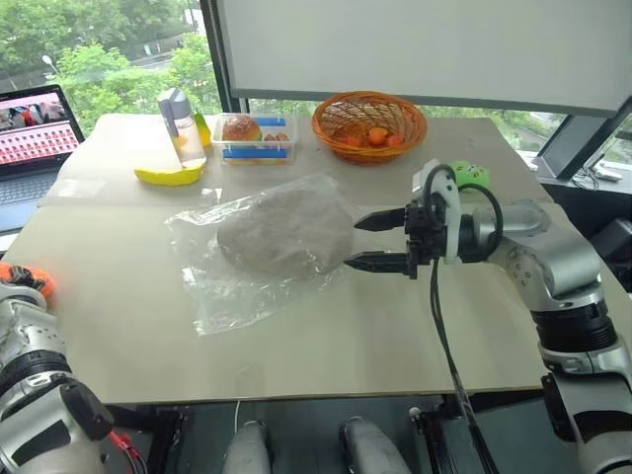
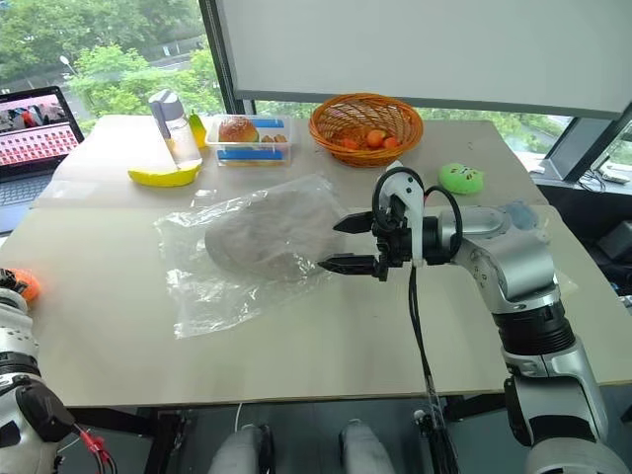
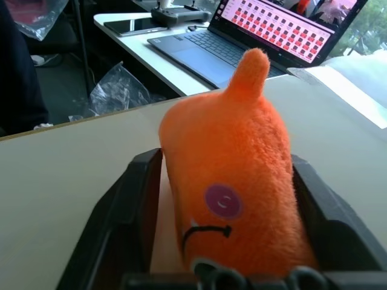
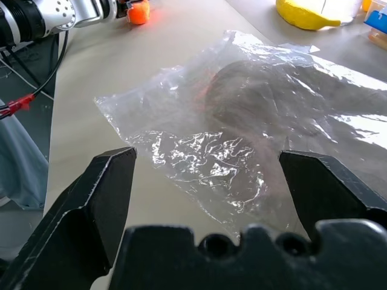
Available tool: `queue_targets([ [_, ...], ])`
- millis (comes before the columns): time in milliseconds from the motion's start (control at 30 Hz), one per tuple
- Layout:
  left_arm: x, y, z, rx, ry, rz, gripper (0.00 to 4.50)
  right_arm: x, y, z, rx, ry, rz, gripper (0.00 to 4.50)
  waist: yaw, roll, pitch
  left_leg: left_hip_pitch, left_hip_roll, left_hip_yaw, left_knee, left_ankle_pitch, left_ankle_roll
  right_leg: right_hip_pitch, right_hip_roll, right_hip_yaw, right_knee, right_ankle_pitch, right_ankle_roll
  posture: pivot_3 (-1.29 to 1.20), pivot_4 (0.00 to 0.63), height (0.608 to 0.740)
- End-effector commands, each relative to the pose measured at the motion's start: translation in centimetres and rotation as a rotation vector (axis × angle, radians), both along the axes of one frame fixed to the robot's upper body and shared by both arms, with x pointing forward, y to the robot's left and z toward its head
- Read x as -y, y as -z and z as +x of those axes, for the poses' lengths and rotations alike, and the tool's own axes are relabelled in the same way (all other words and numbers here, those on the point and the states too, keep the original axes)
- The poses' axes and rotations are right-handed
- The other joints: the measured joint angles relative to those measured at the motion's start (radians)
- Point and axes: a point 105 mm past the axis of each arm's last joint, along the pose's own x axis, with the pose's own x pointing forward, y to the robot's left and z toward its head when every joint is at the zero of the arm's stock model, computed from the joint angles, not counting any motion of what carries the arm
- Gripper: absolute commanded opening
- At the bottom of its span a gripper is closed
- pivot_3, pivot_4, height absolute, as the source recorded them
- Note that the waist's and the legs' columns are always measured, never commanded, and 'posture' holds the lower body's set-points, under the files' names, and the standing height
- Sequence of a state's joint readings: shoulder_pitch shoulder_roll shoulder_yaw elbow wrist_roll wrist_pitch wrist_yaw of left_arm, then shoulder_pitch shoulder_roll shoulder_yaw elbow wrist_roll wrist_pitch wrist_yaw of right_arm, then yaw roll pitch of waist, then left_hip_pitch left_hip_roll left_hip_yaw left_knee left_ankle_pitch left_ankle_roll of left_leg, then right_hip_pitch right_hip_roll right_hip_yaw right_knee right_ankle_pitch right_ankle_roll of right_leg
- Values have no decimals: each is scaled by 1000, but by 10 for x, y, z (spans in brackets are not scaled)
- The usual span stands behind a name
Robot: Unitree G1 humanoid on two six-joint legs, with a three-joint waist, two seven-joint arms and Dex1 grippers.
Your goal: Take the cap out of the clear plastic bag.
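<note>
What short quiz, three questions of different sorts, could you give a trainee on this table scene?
1. True or false: the cap is inside the clear plastic bag.
2. What lies between the left gripper's fingers? A) banana B) orange plush toy C) bottle
3. Fill in: the right gripper, jaws apart, points at the ____.

Key: 1 true. 2 B, the orange plush toy. 3 bag, its edge just ahead of the fingertips on the table.

The right arm (image 2: 513,267) showed silver-grey casings with black ribbed joints; a black cable looped over its wrist. Its gripper (image 2: 343,243) had two pointed black fingers.
</note>
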State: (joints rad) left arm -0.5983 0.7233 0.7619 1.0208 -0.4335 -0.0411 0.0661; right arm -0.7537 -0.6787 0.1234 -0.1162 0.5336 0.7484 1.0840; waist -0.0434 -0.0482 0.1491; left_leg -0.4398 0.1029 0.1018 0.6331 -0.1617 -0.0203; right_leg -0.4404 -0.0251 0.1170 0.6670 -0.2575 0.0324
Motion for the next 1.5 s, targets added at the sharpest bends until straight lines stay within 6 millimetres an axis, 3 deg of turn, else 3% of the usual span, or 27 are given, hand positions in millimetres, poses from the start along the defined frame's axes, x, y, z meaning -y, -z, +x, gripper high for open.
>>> queue_targets([
  [33, -5, -20, -4, 47, -20, 91, 4313, -2, -13, -5, 48, -20, 23, 4500, 2, 0, 0, 0, 0, 0, 0, 0, 0, 0, 0, 0, 0, 0, 0, 0, 150, 720],
  [167, -1, -57, -2, 153, -27, 220, 4464, -2, -13, -5, 48, -14, 28, 4500, 8, -1, 0, -1, 0, 0, 0, 0, 0, 0, 0, -1, -1, 0, 0, 0, 150, 720],
  [267, 8, -109, -4, 260, -51, 401, 4464, -2, -14, -5, 50, -12, 30, 4500, 13, -2, 0, -1, 0, 0, 0, 0, 0, 0, 0, -1, -1, 0, 0, 0, 150, 720],
  [333, 18, -139, -6, 321, -53, 494, 4464, -1, -14, -5, 52, -10, 29, 4500, 18, -2, 0, -2, 0, 0, 1, 0, 0, 0, 0, -1, -1, 0, 0, 0, 150, 720],
  [433, 32, -164, -4, 386, -29, 555, 4464, -1, -14, -4, 52, -9, 29, 4500, 28, -2, 0, -2, 0, 0, 1, 0, 0, 0, 0, -1, -1, 0, 0, 0, 150, 720],
  [567, 67, -200, 7, 453, 80, 628, 4464, 0, -13, -4, 45, -4, 32, 4500, 31, -2, 0, -2, 0, 0, 1, 0, 0, 0, 0, -1, -1, 0, 0, 0, 150, 720],
  [667, 88, -198, 27, 394, 230, 621, 4464, 2, -11, -5, 39, 2, 29, 4500, 32, -2, 0, -2, 0, 0, 1, 0, 0, 1, 0, -1, -1, 0, 0, 0, 150, 720],
  [767, 170, -177, 59, 355, 796, 654, 4464, 16, -8, -9, 5, 16, 0, 4500, 36, -2, 0, -2, 0, 0, 2, 0, 0, 1, 0, -2, -1, 0, 0, 0, 150, 720],
  [833, 205, -155, 57, 321, 1070, 611, 4464, 24, -7, -9, -3, 25, -25, 4500, 36, -2, 0, -2, 0, 0, 2, 0, 0, 1, -1, -1, -1, 0, 0, 0, 150, 720],
  [900, 225, -133, 49, 241, 1266, 602, 4464, 29, -8, -9, 4, 25, -48, 4500, 27, -2, 0, -2, 0, 0, 2, 0, 0, 1, -1, -1, -1, 0, 0, 0, 150, 720],
  [1067, 258, -106, 22, 80, 1638, 560, 4464, 18, -11, -8, 58, -24, -69, 4500, -2, -2, 1, -2, 2, -2, 1, 0, 0, -1, 2, -1, 0, -1, -1, 0, 150, 720],
  [1167, 271, -91, 5, -13, 1823, 528, 4464, 8, -2, 4, 139, -54, -150, 4500, -6, -1, 1, -1, 1, -3, 1, 0, 0, 0, 2, -1, 0, -1, -1, 0, 150, 720],
  [1267, 271, -83, 4, -112, 1858, 555, 4464, -5, -3, 24, 205, -43, -155, 4500, -2, -1, 1, -1, 1, -3, 1, 0, 0, 0, 2, -1, 0, -2, -1, 0, 150, 720],
  [1500, 280, -91, -2, -99, 1885, 537, 4464, -48, 7, 65, 278, -60, -155, 4500, -1, -1, 1, -2, 1, -3, 1, 0, 0, -1, 2, -2, 0, -2, -2, 0, 150, 720],
])
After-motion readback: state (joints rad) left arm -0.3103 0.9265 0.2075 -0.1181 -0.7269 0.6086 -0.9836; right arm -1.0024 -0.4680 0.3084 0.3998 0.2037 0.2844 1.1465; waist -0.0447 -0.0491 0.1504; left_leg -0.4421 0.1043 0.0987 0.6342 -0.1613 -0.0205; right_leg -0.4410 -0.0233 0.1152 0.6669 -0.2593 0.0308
